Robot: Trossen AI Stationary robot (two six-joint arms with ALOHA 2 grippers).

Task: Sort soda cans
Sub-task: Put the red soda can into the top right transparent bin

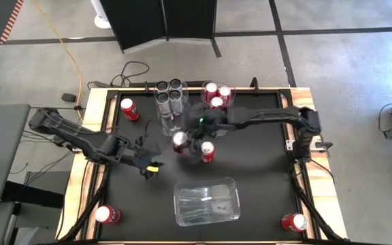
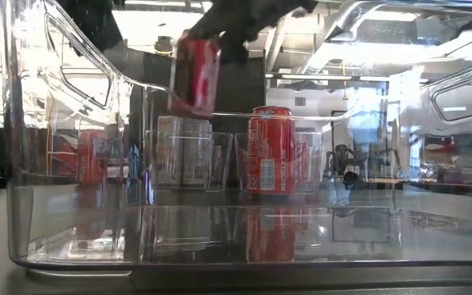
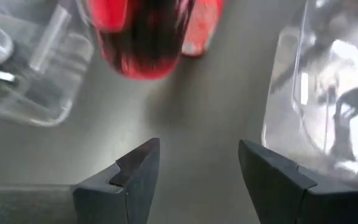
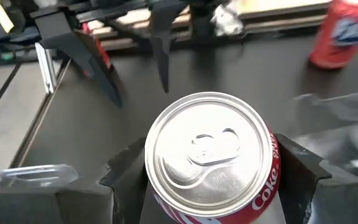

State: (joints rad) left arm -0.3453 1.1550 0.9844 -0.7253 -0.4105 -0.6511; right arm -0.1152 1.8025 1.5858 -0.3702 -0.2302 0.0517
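My right hand (image 4: 210, 180) is clamped on a red cylindrical soda can with a silver top (image 4: 211, 155), fingers on opposite side walls just below the rim. The low view shows it lifted off the black bench (image 1: 264, 177) and tilted, beside another upright red can (image 2: 270, 149). I judge the thin wall smooth, slippery and dentable; mid-body sides suit gripping. My left hand (image 3: 194, 177), fingers apart and empty, waits near the bench centre.

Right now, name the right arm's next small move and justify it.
Probably carry the red can toward the bin of red cans. The right tool is closed on it and the low view shows it lifted off the table; the silver cans fill the neighbouring bin.
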